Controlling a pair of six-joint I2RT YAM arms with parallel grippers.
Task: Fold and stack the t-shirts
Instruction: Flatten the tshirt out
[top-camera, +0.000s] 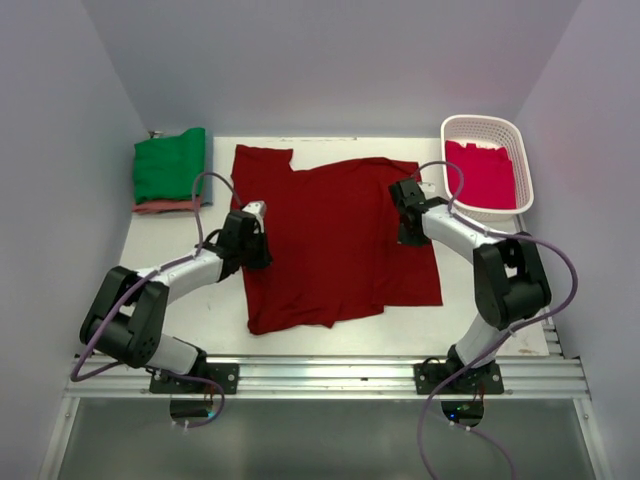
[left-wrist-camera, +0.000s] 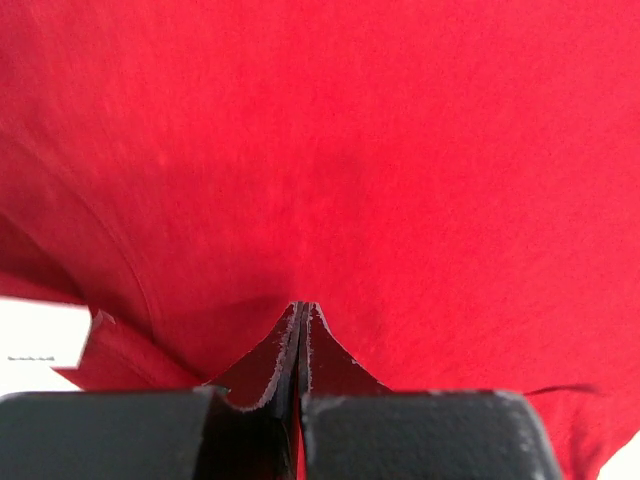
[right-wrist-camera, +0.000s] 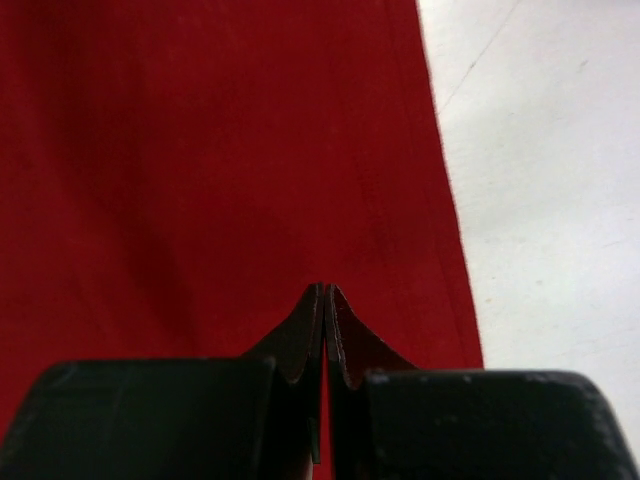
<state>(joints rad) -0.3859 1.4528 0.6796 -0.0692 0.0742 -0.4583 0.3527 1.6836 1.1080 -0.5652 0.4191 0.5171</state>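
In both wrist views the dark red t-shirt (left-wrist-camera: 350, 150) runs off the frame, and we cannot tell whether the closed left tool (left-wrist-camera: 301, 308) or right tool (right-wrist-camera: 325, 290) pinches cloth. At ten o'clock, the green t-shirt (top-camera: 170, 165) hides all but an edge of the salmon-pink t-shirt (top-camera: 165, 207).

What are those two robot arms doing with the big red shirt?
They're folding laundry. The dark red t-shirt lies spread on the table. The left gripper is shut on its left side and the right gripper on its right side, apparently pinching the cloth. A folded green t-shirt sits at the far left, and a crimson t-shirt sits in the white basket.
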